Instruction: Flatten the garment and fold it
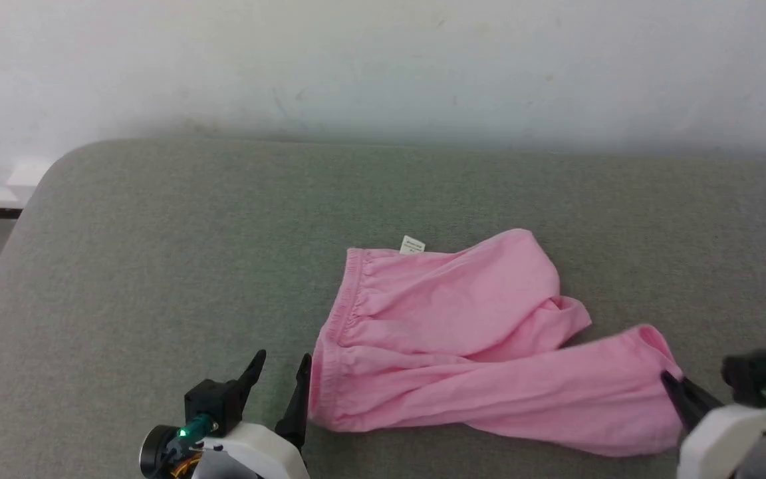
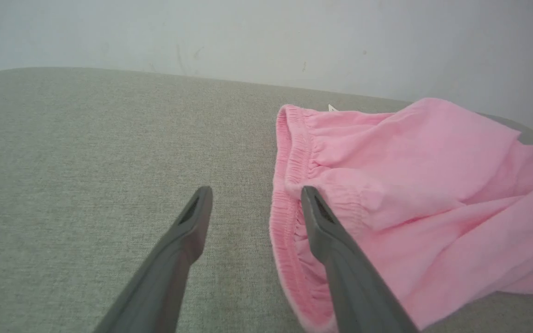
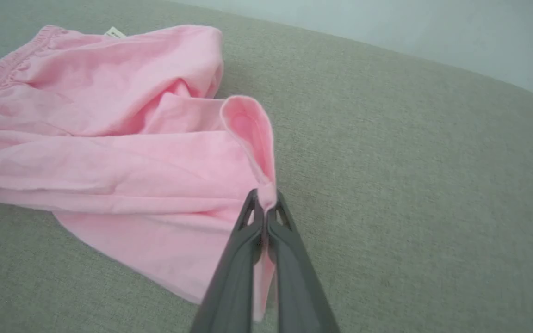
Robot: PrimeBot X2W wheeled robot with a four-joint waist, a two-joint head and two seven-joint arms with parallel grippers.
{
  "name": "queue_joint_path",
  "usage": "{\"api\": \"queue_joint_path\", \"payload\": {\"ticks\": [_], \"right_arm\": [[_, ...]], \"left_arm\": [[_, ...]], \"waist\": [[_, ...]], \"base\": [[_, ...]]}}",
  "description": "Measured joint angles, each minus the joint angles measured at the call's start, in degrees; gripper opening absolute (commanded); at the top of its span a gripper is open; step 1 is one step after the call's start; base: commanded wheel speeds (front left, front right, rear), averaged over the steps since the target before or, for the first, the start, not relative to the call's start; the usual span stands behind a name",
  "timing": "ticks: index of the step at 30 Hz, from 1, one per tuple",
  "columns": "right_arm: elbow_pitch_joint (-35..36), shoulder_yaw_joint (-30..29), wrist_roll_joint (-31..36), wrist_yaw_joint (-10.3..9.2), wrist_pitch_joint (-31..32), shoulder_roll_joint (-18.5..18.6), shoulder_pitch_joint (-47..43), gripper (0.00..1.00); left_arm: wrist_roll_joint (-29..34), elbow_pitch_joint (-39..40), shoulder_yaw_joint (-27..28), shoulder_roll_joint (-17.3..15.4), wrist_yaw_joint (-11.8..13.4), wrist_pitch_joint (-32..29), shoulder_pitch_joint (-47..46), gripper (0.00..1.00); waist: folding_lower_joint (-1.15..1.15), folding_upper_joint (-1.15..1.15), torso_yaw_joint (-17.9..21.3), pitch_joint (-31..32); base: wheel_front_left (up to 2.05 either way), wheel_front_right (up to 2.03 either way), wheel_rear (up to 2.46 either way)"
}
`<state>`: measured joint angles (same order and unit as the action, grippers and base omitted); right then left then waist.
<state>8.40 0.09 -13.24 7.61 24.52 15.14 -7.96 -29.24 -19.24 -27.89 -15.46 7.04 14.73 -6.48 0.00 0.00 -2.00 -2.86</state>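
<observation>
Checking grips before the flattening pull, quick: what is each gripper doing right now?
Left gripper: open, holding nothing, at the waistband of the pink shorts.
Right gripper: closed on the shorts' leg hem.

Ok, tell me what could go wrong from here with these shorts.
1. The right end effector pinches only a small bit of leg hem; a pull may slip it free.
2. The left end effector is open, one finger over the waistband, the other over the grey surface; closing may miss or catch one layer.
3. The shorts lie bunched and creased; a one-sided pull may drag them rather than flatten them.
</observation>
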Motion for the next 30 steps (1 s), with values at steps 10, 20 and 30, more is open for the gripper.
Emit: {"api": "queue_joint_path", "payload": {"ticks": [10, 20, 30], "right_arm": [[-4.04, -11.33, 2.78, -0.02, 4.43, -8.55, -9.51, 0.38], [-1.32, -9.15, 5.04, -0.07, -4.2, -9.58, -2.89, 1.0], [-6.82, 1.02, 3.91, -0.08, 8.59, -2.36, 11.93, 1.0]], "left_arm": [[0.01, -0.58, -0.14, 0.66, -0.49, -0.01, 0.17, 1.0], [0.2, -0.45, -0.07, 1.4, -1.47, -0.01, 0.18, 1.0], [1.23, 0.1, -1.72, 2.48, -2.42, -0.07, 0.02, 1.0]], "waist": [[0.0, 0.0, 3.71, 0.73], [0.0, 0.01, 3.34, 1.2], [0.0, 0.01, -0.44, 0.41]], "base": [[0.0, 0.0, 0.0], [0.0, 0.0, 0.0], [0.0, 0.0, 0.0]]}}
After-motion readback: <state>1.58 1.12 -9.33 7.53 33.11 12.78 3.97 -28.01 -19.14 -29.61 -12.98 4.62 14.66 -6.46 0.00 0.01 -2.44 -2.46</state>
